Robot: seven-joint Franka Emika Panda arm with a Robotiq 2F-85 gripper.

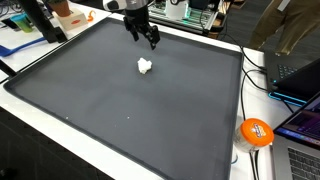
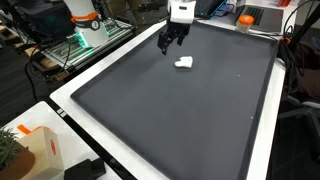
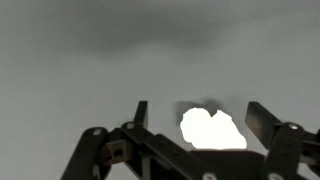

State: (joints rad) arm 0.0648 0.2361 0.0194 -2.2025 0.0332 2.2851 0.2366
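A small white crumpled lump (image 1: 146,67) lies on the dark grey mat (image 1: 120,100), seen in both exterior views, lump (image 2: 184,63) on mat (image 2: 180,110). My gripper (image 1: 148,39) hangs just above the mat beyond the lump, jaws spread and empty; it shows too as gripper (image 2: 170,42). In the wrist view the white lump (image 3: 212,130) sits bright and overexposed between the two dark fingers (image 3: 262,122), nearer the right one, with the gripper (image 3: 200,118) open above it. Nothing touches the lump.
The mat has a dark rim (image 1: 245,110). An orange round object (image 1: 257,132) and laptops (image 1: 300,75) lie past one side. Boxes and cables crowd the far edge (image 2: 250,15). A white-and-orange box (image 2: 35,150) stands at a near corner.
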